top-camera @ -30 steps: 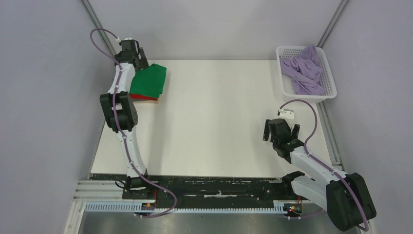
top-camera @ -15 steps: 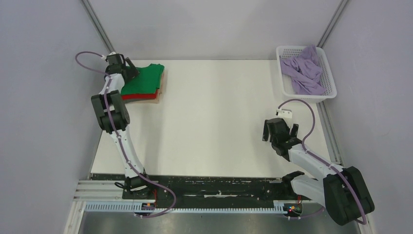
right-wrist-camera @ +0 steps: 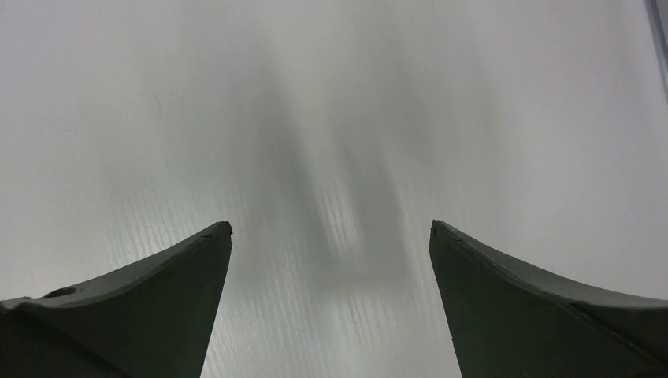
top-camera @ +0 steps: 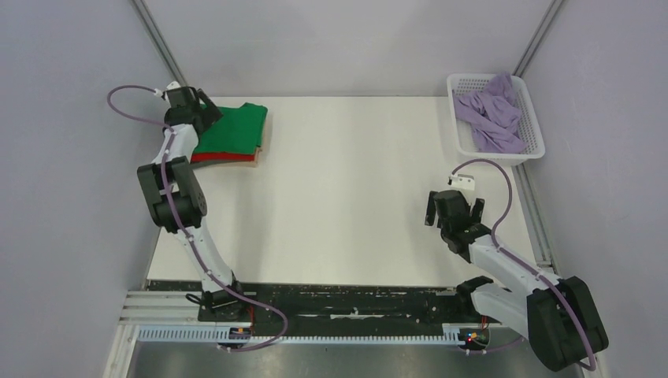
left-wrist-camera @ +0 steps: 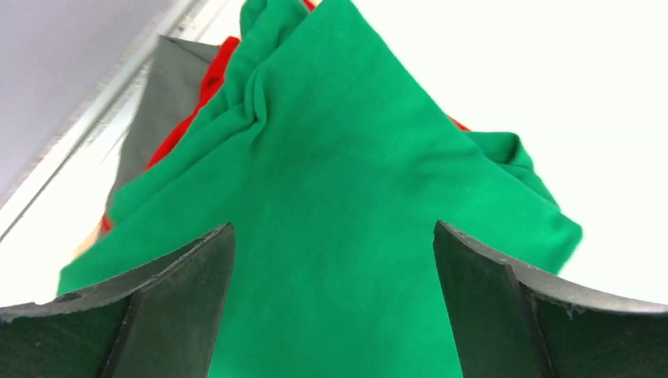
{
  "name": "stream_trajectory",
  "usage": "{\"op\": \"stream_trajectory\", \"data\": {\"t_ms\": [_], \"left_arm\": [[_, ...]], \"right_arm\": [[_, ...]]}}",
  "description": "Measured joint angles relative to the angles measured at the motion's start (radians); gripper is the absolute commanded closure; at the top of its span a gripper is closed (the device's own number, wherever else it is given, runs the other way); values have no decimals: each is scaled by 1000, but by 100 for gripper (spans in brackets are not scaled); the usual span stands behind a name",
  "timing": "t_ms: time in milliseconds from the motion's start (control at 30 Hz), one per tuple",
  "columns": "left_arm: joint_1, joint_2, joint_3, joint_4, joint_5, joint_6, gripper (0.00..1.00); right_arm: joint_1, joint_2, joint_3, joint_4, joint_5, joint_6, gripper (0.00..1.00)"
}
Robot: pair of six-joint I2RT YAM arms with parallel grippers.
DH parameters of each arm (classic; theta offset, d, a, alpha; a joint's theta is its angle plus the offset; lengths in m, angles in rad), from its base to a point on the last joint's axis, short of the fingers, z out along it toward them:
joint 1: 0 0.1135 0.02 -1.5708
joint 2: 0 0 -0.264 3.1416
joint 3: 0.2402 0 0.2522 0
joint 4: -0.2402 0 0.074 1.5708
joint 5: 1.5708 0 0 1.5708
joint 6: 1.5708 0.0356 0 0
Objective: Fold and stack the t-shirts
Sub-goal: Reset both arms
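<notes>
Your left gripper (top-camera: 202, 108) sits at the far left corner of the table (top-camera: 346, 181), its jaws spread wide over the folded green tee (top-camera: 236, 130) and clamping nothing; the wrist view shows the cloth lying loose beneath the gap. That tee tops a stack, with a red tee (top-camera: 211, 157) under it and a tan edge (top-camera: 262, 146) peeking out at the right. The folded green looks like a rough rectangle whose long axis runs left to right, about parallel to the far table edge, with a rumpled fold at the end nearest the gripper. I judge the stacking of the green tee is just finished. Your right gripper (top-camera: 454, 211) hovers over bare table near the right edge, jaws also wide and empty. Lavender tees (top-camera: 496, 118) lie bunched in the basket (top-camera: 459, 126) at the far right corner, well apart from the stack. The next move likely calls for lifting the left gripper clear without dragging the fold, then reaching the right one into the basket for a single lavender tee.
</notes>
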Motion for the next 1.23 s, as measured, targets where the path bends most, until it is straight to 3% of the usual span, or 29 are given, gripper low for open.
{"op": "stream_trajectory", "data": {"t_ms": [167, 400, 567, 733, 867, 1033, 1233], "left_arm": [[-73, -280, -193, 102, -90, -15, 0], [-266, -605, -417, 201, -136, -108, 0], [-536, -804, -701, 192, -138, -138, 0], [-803, -904, -977, 138, -151, -191, 0], [-847, -914, -1098, 55, -151, -229, 0], [-849, -946, -1098, -16, -185, -236, 0], [-850, -1088, -1099, -27, -226, -236, 0]], "right_arm": [[0, -92, -30, 33, 0, -15, 2], [0, -163, -58, 64, -40, -33, 2], [0, -236, -97, 83, -81, -34, 2], [0, -325, -132, 79, -114, -31, 2], [0, -410, -146, 83, -137, -30, 2], [0, -467, -149, 82, -140, -34, 2], [0, -492, -155, 79, -148, -37, 2]]}}
